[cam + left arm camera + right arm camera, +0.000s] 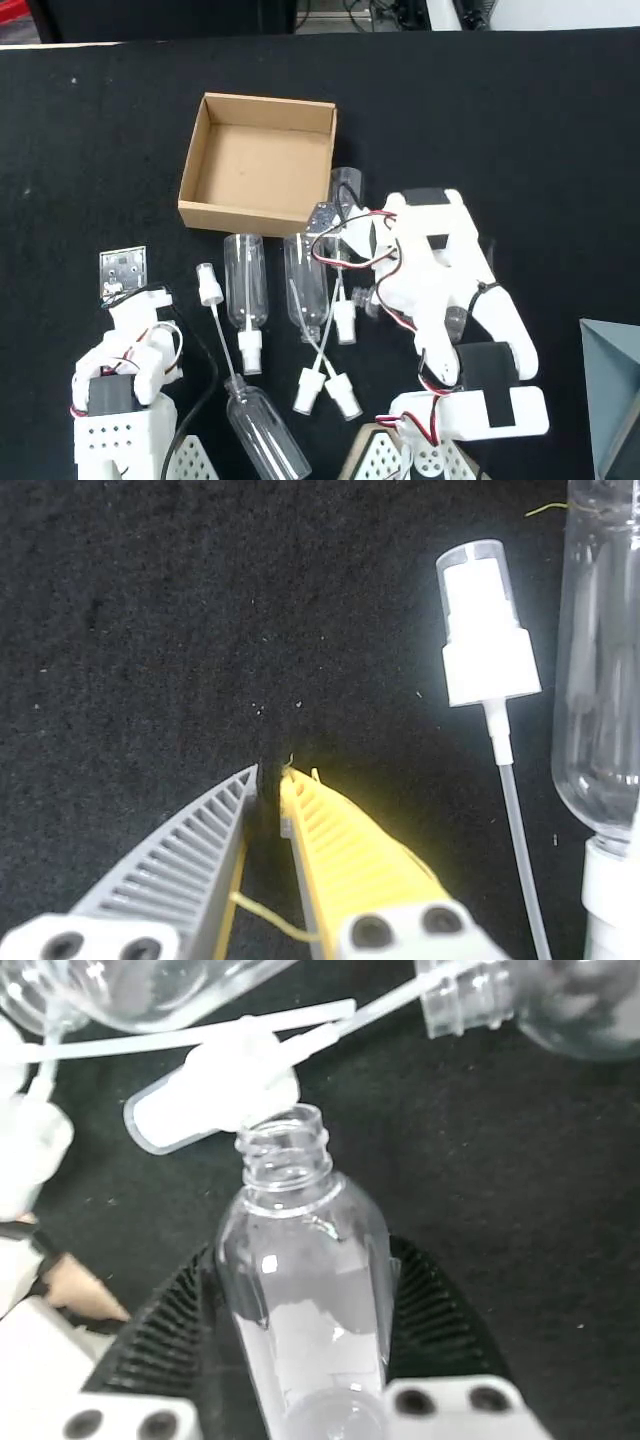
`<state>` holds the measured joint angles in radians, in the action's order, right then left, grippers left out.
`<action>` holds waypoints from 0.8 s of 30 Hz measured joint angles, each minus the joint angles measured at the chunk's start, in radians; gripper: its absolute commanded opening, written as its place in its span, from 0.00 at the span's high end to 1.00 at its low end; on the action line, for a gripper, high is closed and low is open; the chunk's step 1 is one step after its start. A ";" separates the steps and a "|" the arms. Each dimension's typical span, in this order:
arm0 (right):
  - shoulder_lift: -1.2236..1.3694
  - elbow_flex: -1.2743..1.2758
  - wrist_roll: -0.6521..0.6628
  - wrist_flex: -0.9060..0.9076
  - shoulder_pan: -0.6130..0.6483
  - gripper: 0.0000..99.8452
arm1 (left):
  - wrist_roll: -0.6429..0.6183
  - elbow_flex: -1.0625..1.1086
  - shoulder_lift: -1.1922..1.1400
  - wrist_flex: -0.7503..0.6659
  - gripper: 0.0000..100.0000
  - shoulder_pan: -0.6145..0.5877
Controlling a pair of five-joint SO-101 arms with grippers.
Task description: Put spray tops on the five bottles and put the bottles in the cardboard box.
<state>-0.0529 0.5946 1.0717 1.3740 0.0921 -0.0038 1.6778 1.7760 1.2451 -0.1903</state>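
The cardboard box (205,160) stands open at the table's back centre. Two clear bottles (246,275) (304,280) lie in front of it, one with a spray top (250,350) at its neck. A third bottle (345,188) lies by the box's right wall, and another (265,432) near the front edge. My right gripper (300,1255) is shut on an uncapped clear bottle (305,1290), whose neck points at a loose spray top (215,1095). My left gripper (270,785) is shut on nothing, low over bare cloth, beside a loose spray top (485,640) and a bottle (605,680).
More loose spray tops (310,388) (345,395) with long tubes lie between the two arms. A grey object (615,390) sits at the right edge. The black cloth is bare left of the box and at the far right.
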 measured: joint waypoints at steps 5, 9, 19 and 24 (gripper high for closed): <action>-0.003 -0.012 -0.003 0.049 0.000 0.93 | 0.000 0.000 0.000 0.000 0.97 0.000; -0.061 -0.012 -0.074 0.077 0.000 0.93 | 0.000 0.000 0.000 0.000 0.97 0.000; -0.298 -0.012 -0.226 0.084 0.000 0.93 | 0.000 0.000 0.000 0.000 0.97 0.000; -0.431 -0.012 -0.350 0.092 0.008 0.93 | 0.000 0.000 0.000 0.000 0.97 0.000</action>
<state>-0.4841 0.5823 0.7219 1.4661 0.0997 -0.0038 1.6778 1.7760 1.2451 -0.1903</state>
